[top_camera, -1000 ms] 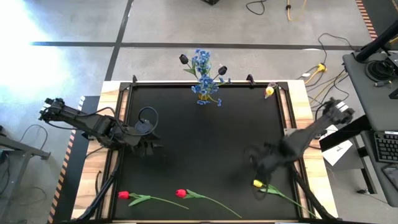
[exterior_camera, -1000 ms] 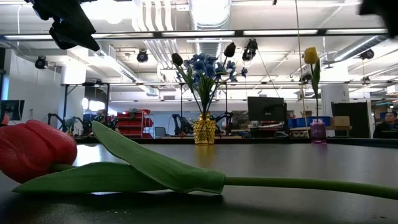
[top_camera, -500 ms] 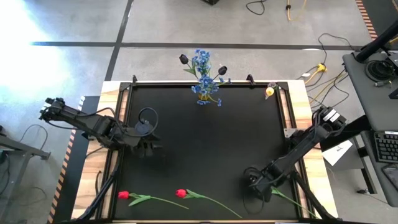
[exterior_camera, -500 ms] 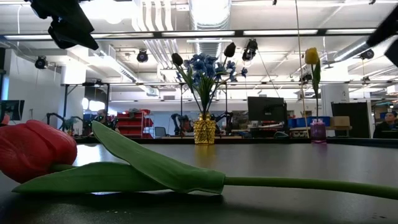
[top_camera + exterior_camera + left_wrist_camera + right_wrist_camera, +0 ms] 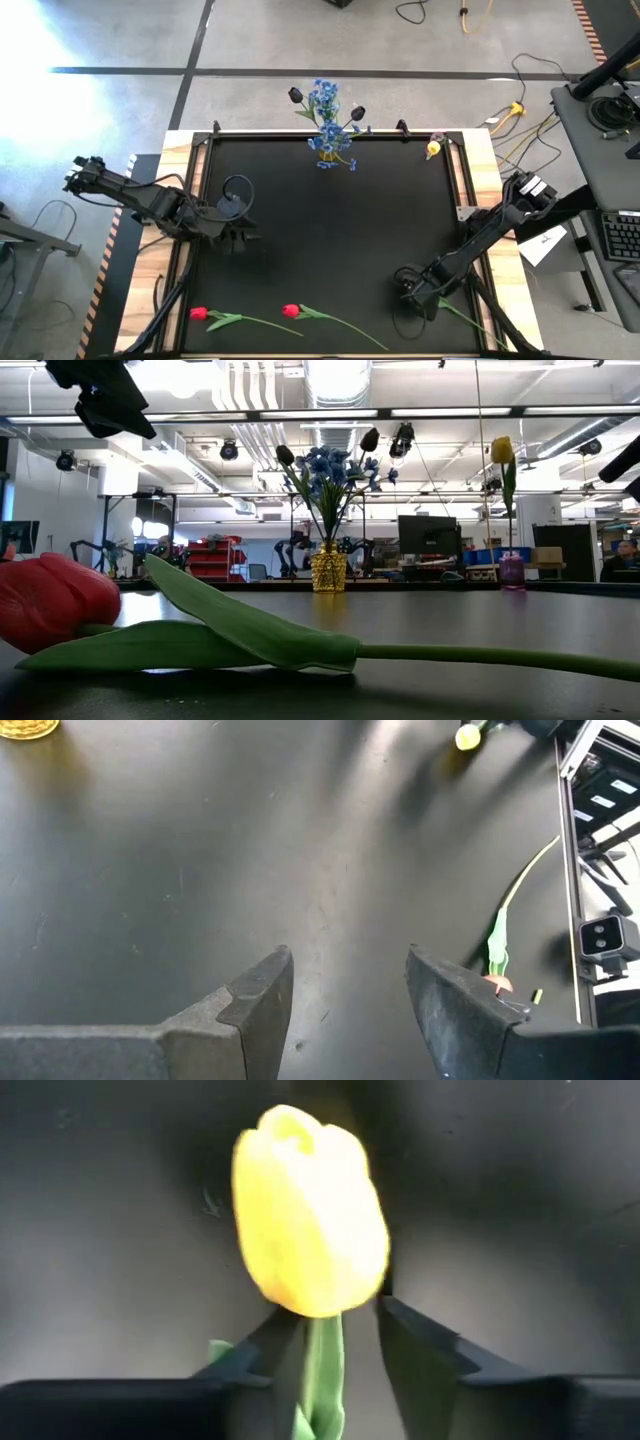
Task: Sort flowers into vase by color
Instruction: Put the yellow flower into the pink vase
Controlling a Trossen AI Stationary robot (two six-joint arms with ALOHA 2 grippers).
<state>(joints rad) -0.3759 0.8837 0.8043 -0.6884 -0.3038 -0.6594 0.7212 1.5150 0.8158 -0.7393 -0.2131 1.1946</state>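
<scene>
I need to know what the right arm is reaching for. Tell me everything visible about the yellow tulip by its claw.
The yellow tulip has a closed, smooth, plastic-looking bloom on a thin green stem with a leaf. It lies on the black table near its front right corner. The right claw straddles the stem just below the bloom, fingers narrowing around it; a firm grip is not yet visible.

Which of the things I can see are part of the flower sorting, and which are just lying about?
Part of the job:
- yellow tulip, its stem between the right gripper fingers
- two red tulips lying on the table
- gold vase with blue and black flowers
- small purple vase with a yellow tulip
- left gripper, waiting open

Lying about:
- cables on the floor
- keyboard on the side desk
</scene>
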